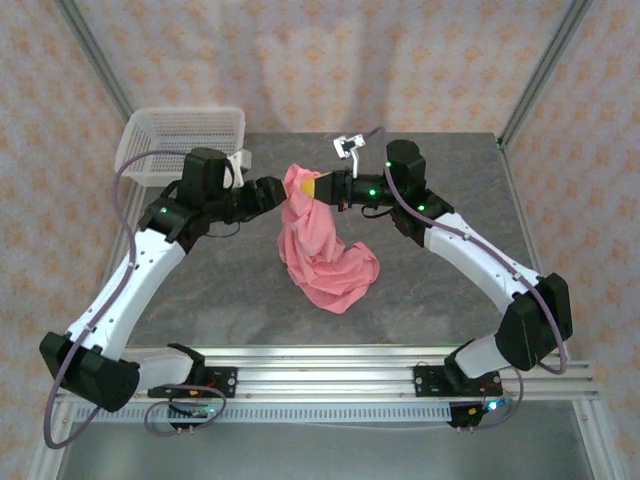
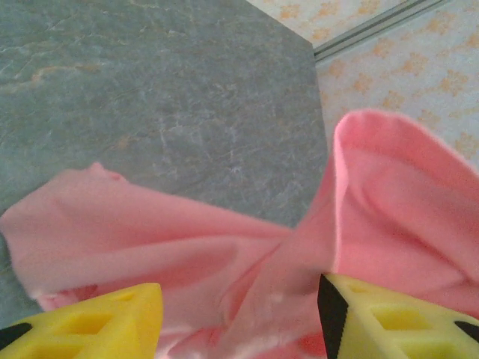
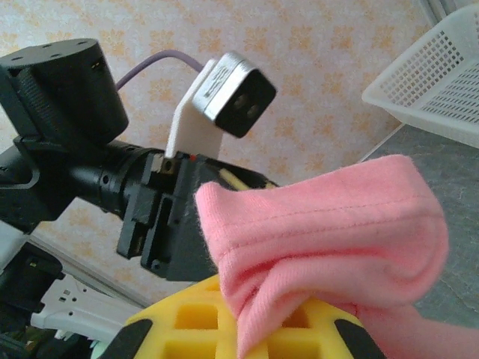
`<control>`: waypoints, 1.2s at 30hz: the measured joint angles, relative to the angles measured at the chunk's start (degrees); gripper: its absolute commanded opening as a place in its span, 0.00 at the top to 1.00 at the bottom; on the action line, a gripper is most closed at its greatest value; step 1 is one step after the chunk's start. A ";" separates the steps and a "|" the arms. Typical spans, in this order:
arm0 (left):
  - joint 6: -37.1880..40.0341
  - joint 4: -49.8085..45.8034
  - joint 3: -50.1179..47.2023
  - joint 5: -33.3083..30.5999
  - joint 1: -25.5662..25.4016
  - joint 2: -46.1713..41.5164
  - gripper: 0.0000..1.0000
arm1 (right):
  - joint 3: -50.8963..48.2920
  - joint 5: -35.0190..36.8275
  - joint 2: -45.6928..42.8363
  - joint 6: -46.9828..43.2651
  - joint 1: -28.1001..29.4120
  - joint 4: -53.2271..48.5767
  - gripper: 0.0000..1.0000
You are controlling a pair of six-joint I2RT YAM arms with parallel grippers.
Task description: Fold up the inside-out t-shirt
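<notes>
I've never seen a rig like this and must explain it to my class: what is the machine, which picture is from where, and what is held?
Two robot arms are bolted to a table. The wide picture looks down from above; the other two come from cameras on the wrists. The right gripper is shut on a pink t-shirt, holding its top up while the rest lies on the table. The left gripper is open, cloth between its fingers. A white basket sits far left.
</notes>
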 measured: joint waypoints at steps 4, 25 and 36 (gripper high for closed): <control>0.11 1.62 2.71 -0.13 0.00 3.10 0.42 | 0.00 0.02 0.00 -0.02 0.00 -0.04 1.00; -8.13 10.40 10.12 9.57 2.08 2.32 1.00 | -17.44 15.89 -7.50 -3.28 -4.76 0.11 0.61; -8.74 9.68 9.70 10.78 0.61 1.01 1.00 | -7.72 24.79 -16.22 -17.22 2.84 -10.36 0.43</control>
